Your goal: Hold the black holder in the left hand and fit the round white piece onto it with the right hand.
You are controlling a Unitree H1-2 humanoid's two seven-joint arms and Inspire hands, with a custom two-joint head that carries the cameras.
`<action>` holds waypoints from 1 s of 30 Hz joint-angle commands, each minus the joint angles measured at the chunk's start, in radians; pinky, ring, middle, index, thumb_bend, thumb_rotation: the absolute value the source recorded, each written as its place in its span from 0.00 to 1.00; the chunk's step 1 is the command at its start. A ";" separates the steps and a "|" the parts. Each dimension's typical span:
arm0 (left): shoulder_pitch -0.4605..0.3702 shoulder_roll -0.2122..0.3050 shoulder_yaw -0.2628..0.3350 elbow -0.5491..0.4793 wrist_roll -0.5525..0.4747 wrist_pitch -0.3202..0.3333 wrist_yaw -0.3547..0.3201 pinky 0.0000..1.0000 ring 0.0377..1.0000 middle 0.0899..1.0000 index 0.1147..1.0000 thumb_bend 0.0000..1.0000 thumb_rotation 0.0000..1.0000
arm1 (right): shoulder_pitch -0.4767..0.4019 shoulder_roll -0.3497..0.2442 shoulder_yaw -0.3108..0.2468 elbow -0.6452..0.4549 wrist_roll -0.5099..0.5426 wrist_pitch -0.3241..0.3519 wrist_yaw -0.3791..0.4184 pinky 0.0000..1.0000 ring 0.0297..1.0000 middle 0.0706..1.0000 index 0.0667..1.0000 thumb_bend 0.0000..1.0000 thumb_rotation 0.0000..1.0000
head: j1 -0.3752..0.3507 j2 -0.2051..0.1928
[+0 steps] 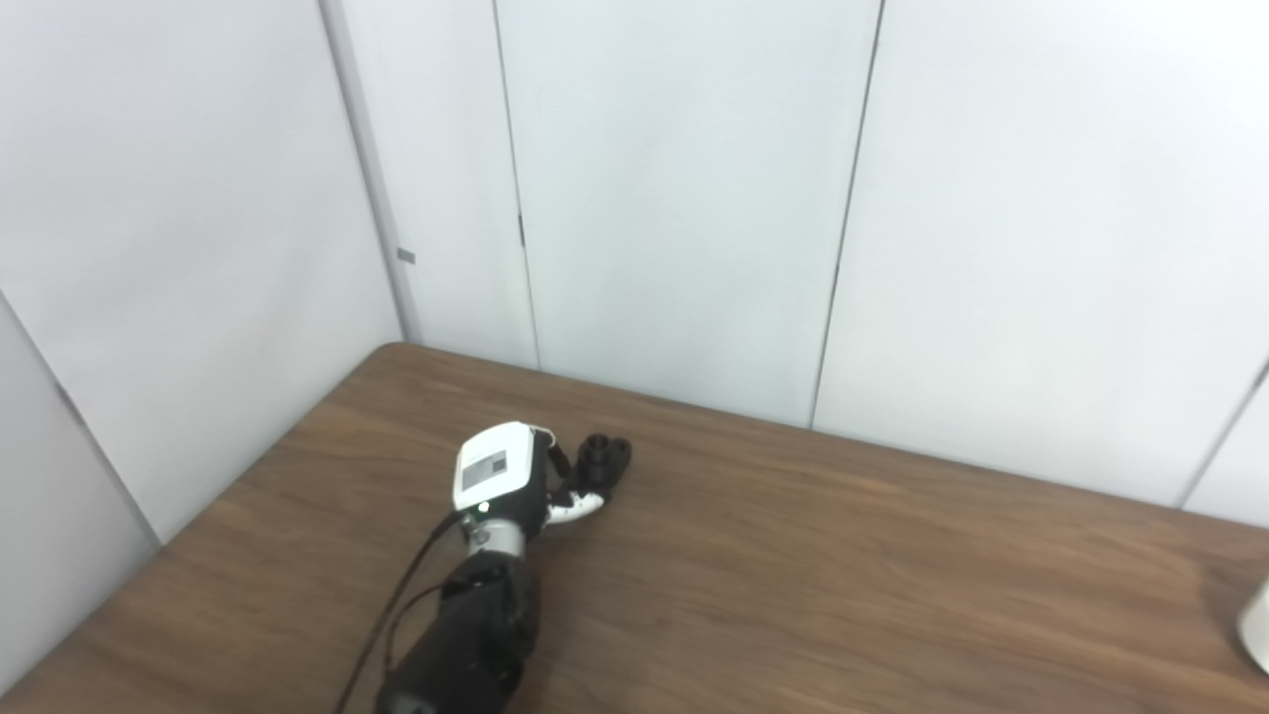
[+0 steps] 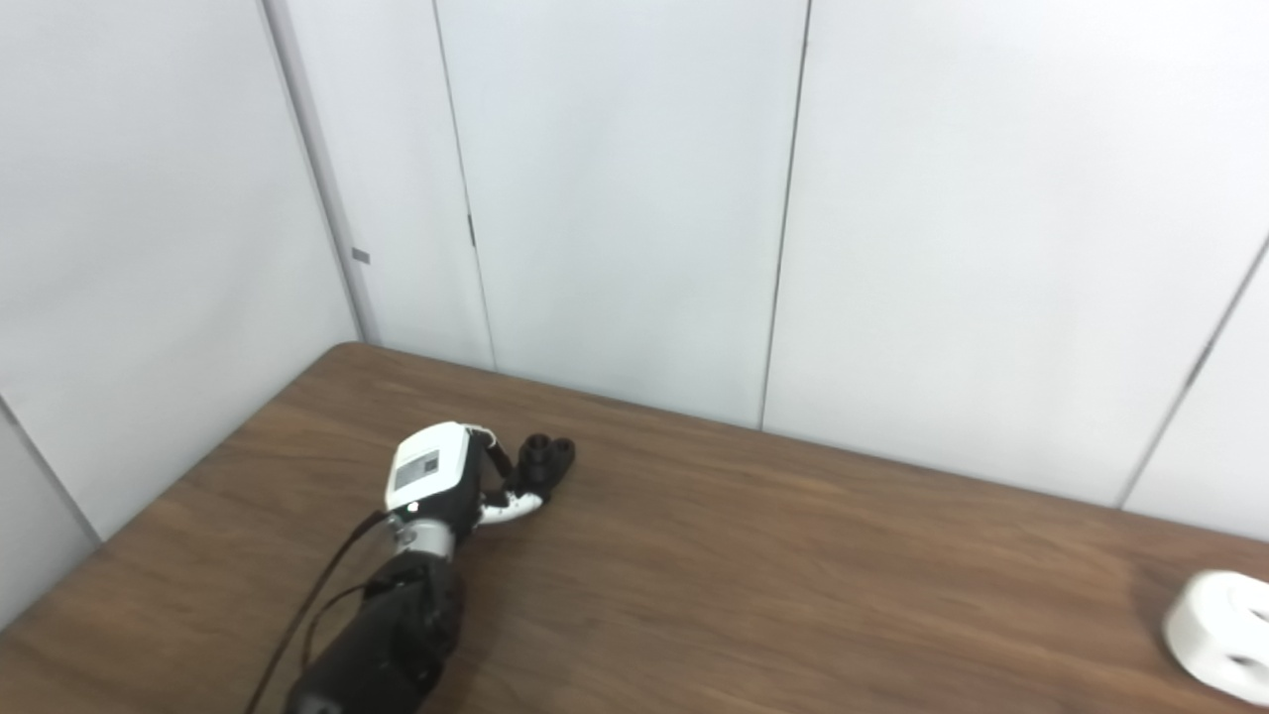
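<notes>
— Table (image 2: 793, 595) first: what is on the brown wood?

— Two things, well apart. The black holder (image 1: 605, 459) stands a little left of the middle of the view, near the back edge. The round white piece (image 2: 1219, 635) lies at the far right, near the picture's edge; the right eye view shows most of it, with dark openings in its side, while the left eye view catches only a sliver.

— And the left hand (image 1: 511, 481)?

— Its arm comes up from the bottom left, a black forearm with cables along it. The hand is right beside the holder, white back facing the cameras, fingers (image 1: 578, 508) reaching toward the holder's near side.

— Does it have hold of the holder?

— I cannot tell. The fingers seem to touch or nearly touch it, but the back of the hand hides how far they curl.

— The right hand?

— Neither view shows it.

— Behind the table?

— Plain white wall panels (image 1: 684, 198) with thin dark seams.
</notes>
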 commanded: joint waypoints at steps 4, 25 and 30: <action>-0.001 0.007 -0.066 -0.101 -0.021 -0.055 -0.097 0.95 0.88 0.81 0.42 0.52 0.05 | -0.022 0.013 0.008 -0.012 -0.009 -0.010 -0.012 0.84 0.89 0.93 0.97 0.62 1.00 | -0.032 0.004; 0.108 -0.040 -0.227 -0.428 0.038 -0.215 -0.269 0.79 0.84 0.78 0.41 0.52 0.05 | -0.037 0.048 0.049 -0.068 -0.085 0.022 -0.039 0.67 0.76 0.83 0.89 0.72 0.91 | -0.275 0.071; 0.121 -0.074 -0.241 -0.448 0.050 -0.235 -0.298 0.83 0.85 0.79 0.41 0.52 0.05 | -0.048 0.060 0.067 -0.088 -0.117 0.040 -0.053 0.64 0.76 0.82 0.88 0.70 0.90 | -0.335 0.096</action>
